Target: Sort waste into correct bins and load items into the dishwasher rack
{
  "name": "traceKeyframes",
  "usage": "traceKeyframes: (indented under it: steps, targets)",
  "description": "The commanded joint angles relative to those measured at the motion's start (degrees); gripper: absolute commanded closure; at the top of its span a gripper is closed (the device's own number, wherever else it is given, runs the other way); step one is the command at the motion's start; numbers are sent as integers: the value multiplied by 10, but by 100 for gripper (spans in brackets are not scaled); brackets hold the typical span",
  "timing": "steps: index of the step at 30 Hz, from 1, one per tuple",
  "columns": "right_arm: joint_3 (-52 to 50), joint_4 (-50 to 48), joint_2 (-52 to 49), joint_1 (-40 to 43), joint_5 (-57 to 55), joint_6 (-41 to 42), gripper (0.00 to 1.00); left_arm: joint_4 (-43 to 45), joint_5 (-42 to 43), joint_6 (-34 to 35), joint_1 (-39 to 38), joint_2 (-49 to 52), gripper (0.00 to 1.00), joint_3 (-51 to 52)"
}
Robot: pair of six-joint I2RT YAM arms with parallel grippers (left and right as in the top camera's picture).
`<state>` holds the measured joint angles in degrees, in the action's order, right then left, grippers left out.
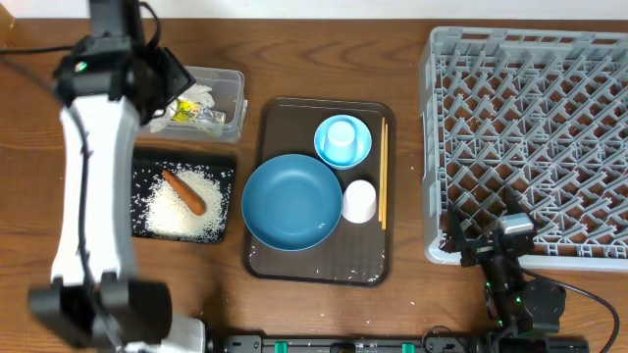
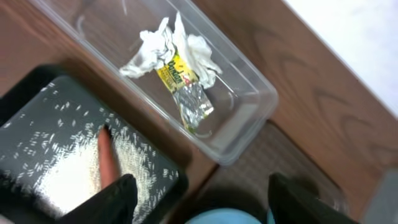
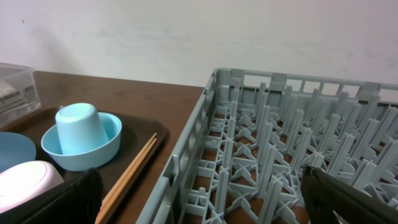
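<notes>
Crumpled wrappers (image 2: 174,68) lie in the clear tub (image 2: 249,118). My left gripper (image 2: 205,208) hangs open and empty above the tub (image 1: 221,83). Beside it, the black tray (image 1: 221,172) holds rice (image 1: 182,206) and a carrot (image 1: 183,191). The dark-blue bowl (image 1: 291,201), the pale-blue bowl (image 1: 343,142), a whitish cup (image 1: 359,201) and chopsticks (image 1: 384,172) sit on the brown serving tray. My right gripper (image 3: 205,211) is open and empty, over the near left corner of the grey rack (image 3: 186,155).
The brown serving tray (image 1: 319,265) fills the table's middle. A pale-blue cup (image 3: 78,127) stands upside down in the small bowl. The rack (image 1: 530,137) takes up the right side. My left arm (image 1: 88,196) crosses over the table's left edge.
</notes>
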<state>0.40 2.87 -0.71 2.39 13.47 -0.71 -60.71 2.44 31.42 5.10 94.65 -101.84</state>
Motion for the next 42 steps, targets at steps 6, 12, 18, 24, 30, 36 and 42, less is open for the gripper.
traceKeyframes:
  steps: [6, 12, 18, 24, 30, 36, 42]
  targets:
    - [-1, 3, 4, 10, 1, -9, 1, -43, -35, 10, 36, -23, 21, -2]
    - [-1, 3, 4, 10, 1, -9, 1, -98, -29, 96, 127, -19, 10, -2]
    - [-1, 3, 4, 10, 1, -9, 1, -113, -29, 96, 177, -19, 5, -2]
    - [-1, -78, 4, 10, 118, 106, 1, -113, -29, 96, 185, -19, 4, -2]
    - [-1, -159, 4, 10, 197, 263, 1, -113, -29, 96, 185, -19, 4, -2]
    - [2, -295, 4, 10, 160, 429, 1, -113, -29, 96, 185, -19, 3, -2]
    - [87, -260, -29, 10, 118, 410, 1, -113, -29, 96, 185, -19, 3, -2]
